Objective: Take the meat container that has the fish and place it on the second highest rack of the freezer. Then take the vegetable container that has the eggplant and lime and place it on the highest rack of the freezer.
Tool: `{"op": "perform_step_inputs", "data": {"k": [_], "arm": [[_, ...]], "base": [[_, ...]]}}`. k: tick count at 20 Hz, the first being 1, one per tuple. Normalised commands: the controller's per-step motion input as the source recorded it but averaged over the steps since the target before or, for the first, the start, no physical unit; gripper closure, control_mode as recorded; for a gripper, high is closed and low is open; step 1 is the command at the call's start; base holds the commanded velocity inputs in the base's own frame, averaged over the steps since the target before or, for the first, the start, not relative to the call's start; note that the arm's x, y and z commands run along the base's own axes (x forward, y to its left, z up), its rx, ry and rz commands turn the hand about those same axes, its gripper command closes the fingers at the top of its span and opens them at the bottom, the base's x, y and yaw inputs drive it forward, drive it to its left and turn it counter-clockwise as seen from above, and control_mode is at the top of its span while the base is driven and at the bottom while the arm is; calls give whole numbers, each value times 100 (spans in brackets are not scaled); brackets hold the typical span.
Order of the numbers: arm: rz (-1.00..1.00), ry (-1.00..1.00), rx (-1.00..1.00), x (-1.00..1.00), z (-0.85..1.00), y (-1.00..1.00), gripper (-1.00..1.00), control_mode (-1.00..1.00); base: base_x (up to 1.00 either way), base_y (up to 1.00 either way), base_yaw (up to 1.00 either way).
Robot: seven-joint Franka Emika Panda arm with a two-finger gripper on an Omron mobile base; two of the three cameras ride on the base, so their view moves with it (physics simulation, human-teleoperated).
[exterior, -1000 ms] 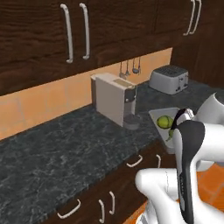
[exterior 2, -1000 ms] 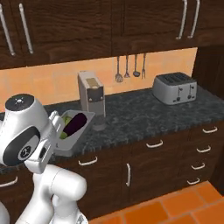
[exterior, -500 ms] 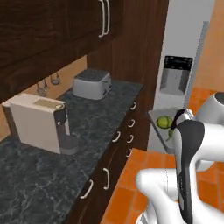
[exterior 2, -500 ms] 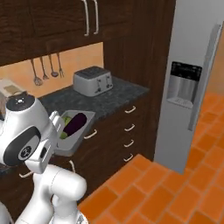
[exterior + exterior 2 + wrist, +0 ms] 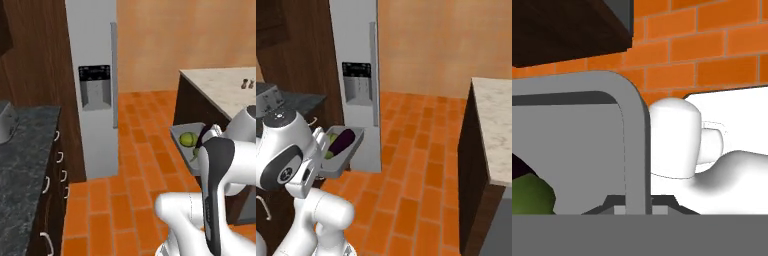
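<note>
the hand (image 5: pixel 628 202) is clamped nearly shut on the rim of the shallow grey rectangular vegetable tray (image 5: pixel 354 145), whose wall runs straight up from between the fingertips in the hand view, so the tray is carried out in front of the white arm, clear of any surface. in the right base view the glossy dark purple eggplant (image 5: pixel 341 141) lies lengthwise in the tray with its long axis pointing away from the arm, and in the left base view the small round yellow-green lime (image 5: pixel 187 139) sits in the tray beside the arm's dark joint; a dull green edge at the lower left of the hand view is probably the eggplant's stem cap. the tall silver-grey freezer (image 5: pixel 354 45) with its dark dispenser panel (image 5: pixel 356 83) stands ahead and to the left of the tray across orange tiled floor (image 5: pixel 421 175), and its door looks closed from here, so neither the highest rack nor the second highest rack can be seen. that is the relation the next move turns on: the tray's far end points roughly toward the freezer front, near it but not touching, and i judge the tray would have to go in far end first at the top of the white interior once the shelves are reachable. a pale stone-topped island surface (image 5: pixel 493 130) lies to the right, well apart. whether the fish container is already placed cannot be told.
</note>
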Motion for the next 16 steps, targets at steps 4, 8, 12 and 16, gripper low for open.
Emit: {"op": "perform_step_inputs", "data": {"k": [4,8,12,16], "arm": [[0,0,0,0,0,0,100,100],[0,0,0,0,0,0,100,100],[0,0,0,0,0,0,100,100],[0,0,0,0,0,0,100,100]], "base": [[81,-14,-64],[100,3,-40],[100,0,-12],[100,-1,-2]]}}
